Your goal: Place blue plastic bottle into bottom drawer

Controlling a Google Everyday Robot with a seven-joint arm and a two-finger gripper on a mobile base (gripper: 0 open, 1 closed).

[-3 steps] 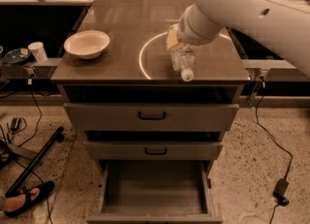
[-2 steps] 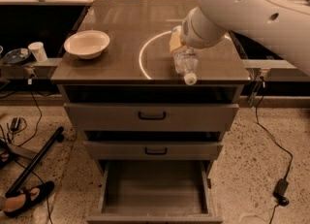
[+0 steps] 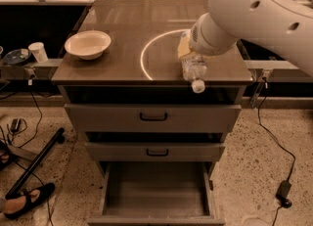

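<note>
Bottle held at the counter [image 3: 122, 66] front, drawer open below
The blue plastic bottle [image 3: 194, 71] (clear, crinkly, white cap) tilts cap-down over the counter's front edge, its upper end gripped by the hand [image 3: 187, 54]. The bottom drawer [image 3: 156, 188] stands pulled out, showing its flat grey inside.

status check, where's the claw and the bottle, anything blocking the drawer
Claw at front right edge of cabinet top, shut on bottle. Bottle hangs cap down, not yet in bottom drawer. Drawer pulled open below, nothing seen in the way.
</note>
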